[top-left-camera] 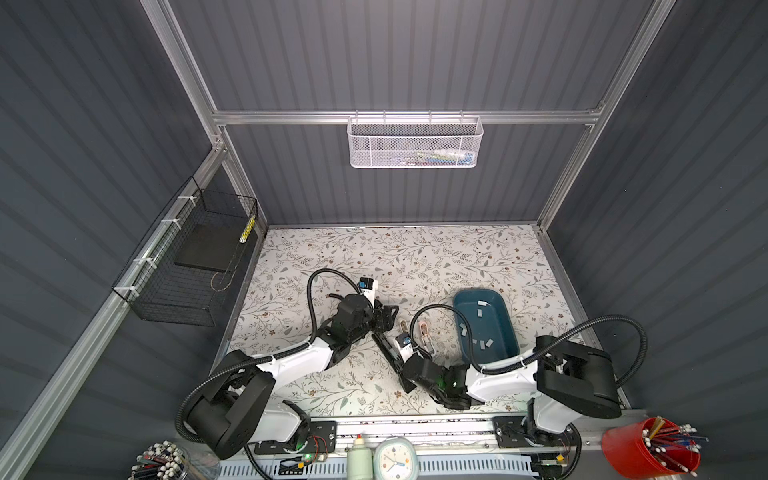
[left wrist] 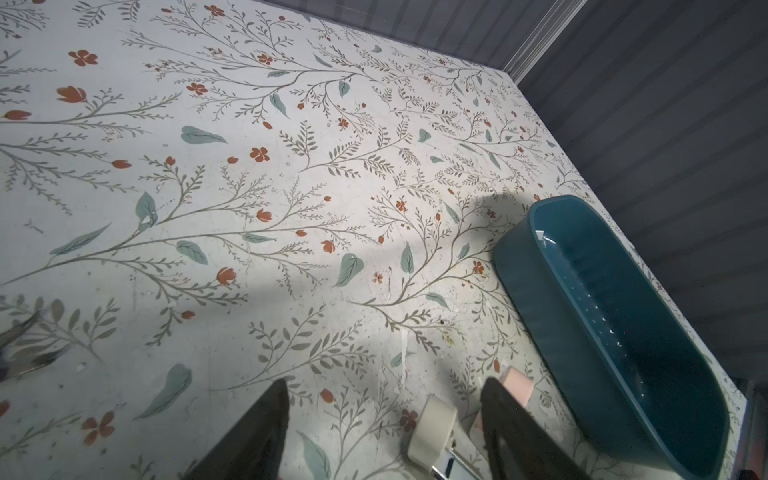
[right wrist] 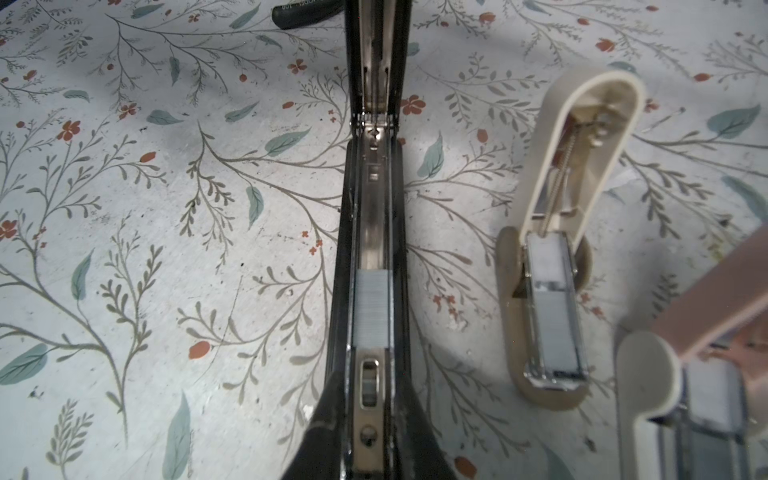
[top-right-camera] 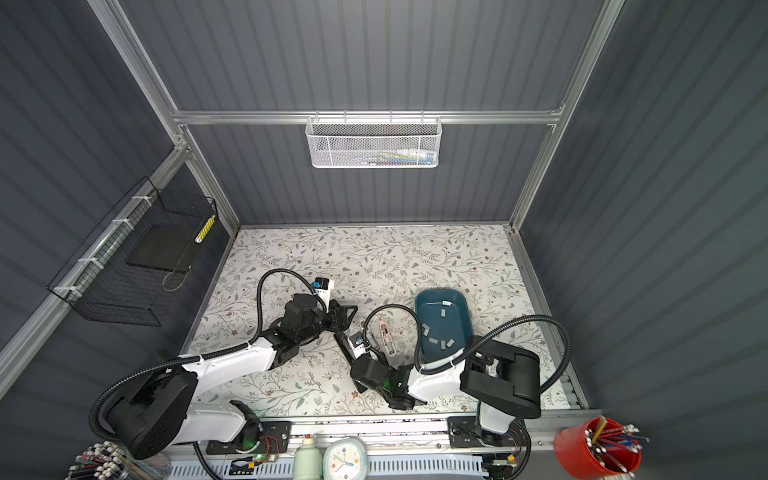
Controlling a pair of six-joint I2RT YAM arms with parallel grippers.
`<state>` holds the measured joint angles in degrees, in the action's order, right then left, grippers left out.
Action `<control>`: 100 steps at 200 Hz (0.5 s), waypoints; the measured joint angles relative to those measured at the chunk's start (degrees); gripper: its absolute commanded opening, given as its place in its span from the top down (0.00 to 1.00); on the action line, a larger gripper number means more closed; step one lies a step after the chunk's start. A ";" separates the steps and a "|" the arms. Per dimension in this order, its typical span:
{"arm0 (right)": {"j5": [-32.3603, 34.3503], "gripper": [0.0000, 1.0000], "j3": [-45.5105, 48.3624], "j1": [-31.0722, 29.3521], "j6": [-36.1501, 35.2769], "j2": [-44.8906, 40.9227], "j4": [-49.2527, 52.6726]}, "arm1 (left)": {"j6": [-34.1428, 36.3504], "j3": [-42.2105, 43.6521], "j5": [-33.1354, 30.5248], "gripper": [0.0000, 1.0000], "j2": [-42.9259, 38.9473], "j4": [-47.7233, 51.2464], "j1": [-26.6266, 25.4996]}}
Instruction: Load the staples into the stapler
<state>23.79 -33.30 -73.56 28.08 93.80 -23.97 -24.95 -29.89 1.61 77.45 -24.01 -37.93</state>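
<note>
A: Staples (top-left-camera: pixel 482 344), where are they?
B: Starting at left, the left gripper (left wrist: pixel 386 382) has its fingers apart, near the black stapler (right wrist: pixel 374 224). One strip (right wrist: pixel 372 307) lies in its open channel. The right gripper (right wrist: pixel 371 372) has its fingers together there; if they pinch it, I cannot tell.
A: And more to the right?
B: The cream stapler (right wrist: pixel 534 174) is loaded also. Other staples lie loose in the blue tray (top-left-camera: pixel 492 324).

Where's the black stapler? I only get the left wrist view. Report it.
Observer: The black stapler lies opened flat beside the open beige stapler.
Operator: Give me its channel.
Observer: A grey staple strip sits in it.
Operator: Now the tray's contents.
Observer: Several loose staples lie in the blue tray.
</note>
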 measured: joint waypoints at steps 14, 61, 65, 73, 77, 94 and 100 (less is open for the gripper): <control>0.04 0.97 0.61 -0.04 -0.17 0.00 -1.16 | 1.18 1.27 -0.13 0.26 -0.24 -0.02 -0.44; 0.44 0.98 2.23 -0.28 -0.96 0.00 -4.31 | 5.42 4.44 0.46 0.15 -3.67 -0.46 -2.43; 0.44 0.98 2.23 -0.28 -1.01 0.00 -4.33 | 5.57 4.70 0.52 0.14 -3.98 -0.63 -2.60; 0.46 0.98 2.23 -0.31 -1.11 0.00 -4.35 | 6.25 5.18 0.81 0.12 -4.44 -0.98 -2.93; 0.48 0.98 2.25 -0.31 -1.11 0.00 -4.37 | 6.38 5.35 0.92 0.12 -4.57 -1.22 -3.04; 0.50 0.99 2.47 -0.31 -1.14 0.00 -4.87 | 7.39 6.01 1.22 0.11 -4.72 -1.75 -3.48; 0.50 0.99 2.60 -0.31 -1.14 0.00 -5.14 | 7.50 6.21 1.20 0.11 -4.72 -1.79 -3.69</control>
<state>24.29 -30.70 -73.87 26.94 93.80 -29.10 -17.45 -23.68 2.81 72.73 -25.80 -41.63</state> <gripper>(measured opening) 0.178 0.889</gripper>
